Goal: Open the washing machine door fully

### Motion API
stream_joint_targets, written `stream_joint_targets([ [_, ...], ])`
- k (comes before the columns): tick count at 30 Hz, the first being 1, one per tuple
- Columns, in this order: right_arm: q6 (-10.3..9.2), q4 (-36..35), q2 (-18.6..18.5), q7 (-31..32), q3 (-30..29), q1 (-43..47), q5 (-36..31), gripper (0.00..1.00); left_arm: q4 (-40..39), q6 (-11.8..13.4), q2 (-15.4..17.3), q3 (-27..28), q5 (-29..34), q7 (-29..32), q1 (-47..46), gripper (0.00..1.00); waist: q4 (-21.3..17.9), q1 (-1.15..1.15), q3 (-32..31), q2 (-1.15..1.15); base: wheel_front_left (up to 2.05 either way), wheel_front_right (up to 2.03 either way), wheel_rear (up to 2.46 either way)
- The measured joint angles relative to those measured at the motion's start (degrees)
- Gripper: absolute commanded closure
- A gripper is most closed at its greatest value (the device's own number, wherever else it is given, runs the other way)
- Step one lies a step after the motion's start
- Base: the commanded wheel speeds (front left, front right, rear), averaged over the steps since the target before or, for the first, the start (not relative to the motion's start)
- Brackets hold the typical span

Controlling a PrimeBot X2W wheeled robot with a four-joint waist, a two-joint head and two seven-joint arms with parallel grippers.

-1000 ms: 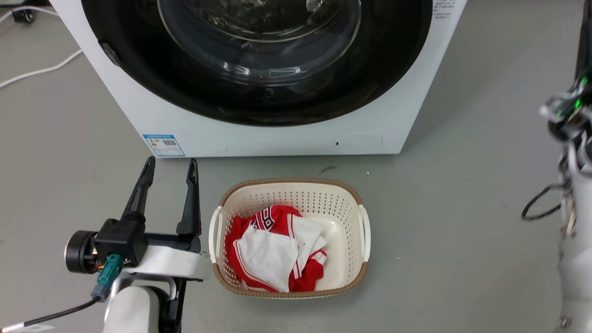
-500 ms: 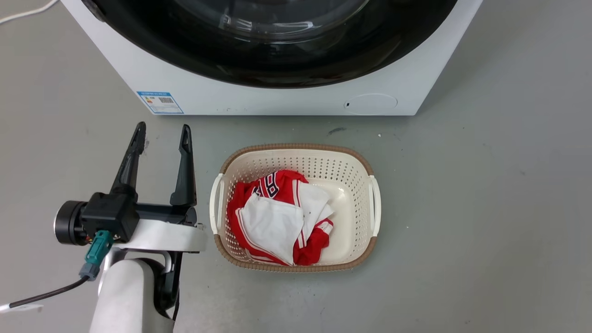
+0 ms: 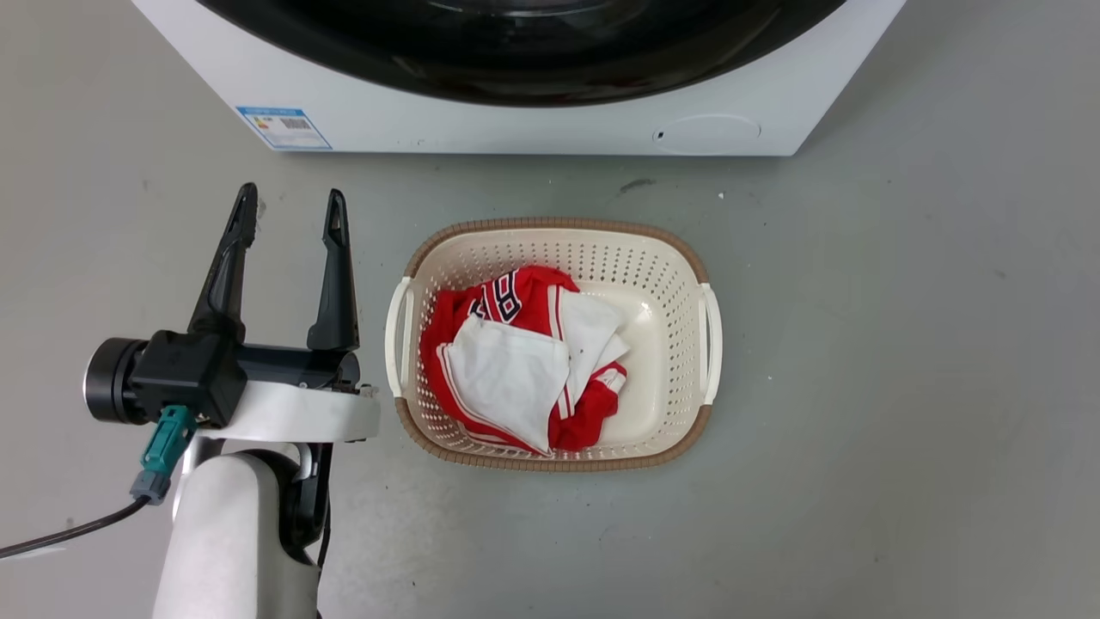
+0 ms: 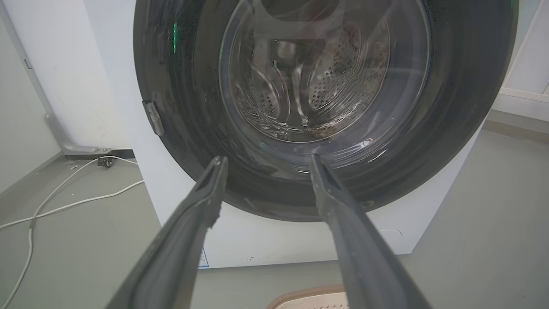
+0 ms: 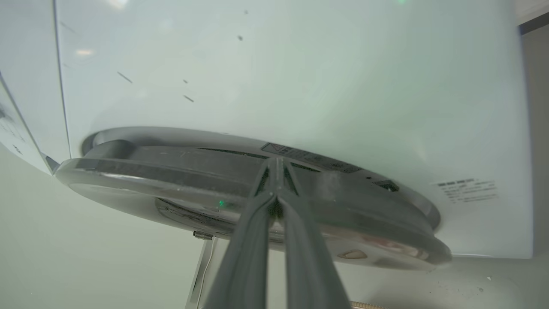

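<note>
Washing machine door (image 4: 326,86), basket (image 3: 666,361) in front

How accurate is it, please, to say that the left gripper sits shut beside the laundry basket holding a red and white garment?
Only the gripper's state is wrong: the head view shows the left gripper open wide, not shut. It does sit beside the laundry basket holding the red and white garment.

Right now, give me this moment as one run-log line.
washing machine door: looks shut | left gripper: jaws open, off door | right gripper: jaws shut, tips at door rim
</note>
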Motion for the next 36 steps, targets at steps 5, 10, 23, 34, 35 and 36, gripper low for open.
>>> stream_joint_targets([
  [5,0.00,2.04,0.00,-0.19,-0.91,-1.83,-2.22,1.00,-0.32,-0.07,-0.01,-0.27,0.01,0.00,-1.08,0.00,0.46,0.00,2.05,0.00,0.00,0.00,0.00],
  [10,0.00,3.79,0.05,-0.18,-2.03,-3.19,-3.64,1.00,-0.30,-0.09,-0.03,-0.83,0.00,0.00,-1.41,0.00,1.01,0.00,3.50,0.00,0.00,0.00,0.00],
  [23,0.00,1.71,0.46,11.29,-3.57,-2.50,-1.03,1.00,0.40,0.01,-0.10,-1.32,-0.80,0.00,-2.11,0.00,1.47,0.00,3.86,0.00,0.00,0.00,0.00],
  [34,-0.01,-3.58,1.60,20.63,-4.11,5.75,2.55,1.00,1.93,0.54,-0.11,-2.42,-1.60,0.00,-1.85,0.00,1.02,0.00,-0.22,0.00,0.00,0.00,0.00],
  [35,-0.01,-4.32,1.86,21.30,-4.02,6.98,2.83,1.00,2.13,0.57,-0.11,-2.54,-1.60,0.00,-1.62,0.00,0.97,0.00,-0.82,0.00,0.00,0.00,0.00],
  [36,-0.01,-5.14,2.14,22.08,-3.85,8.28,3.23,1.00,2.36,0.71,-0.11,-2.61,-1.63,0.00,-1.22,0.00,0.91,0.00,-1.48,0.00,0.00,0.00,0.00],
])
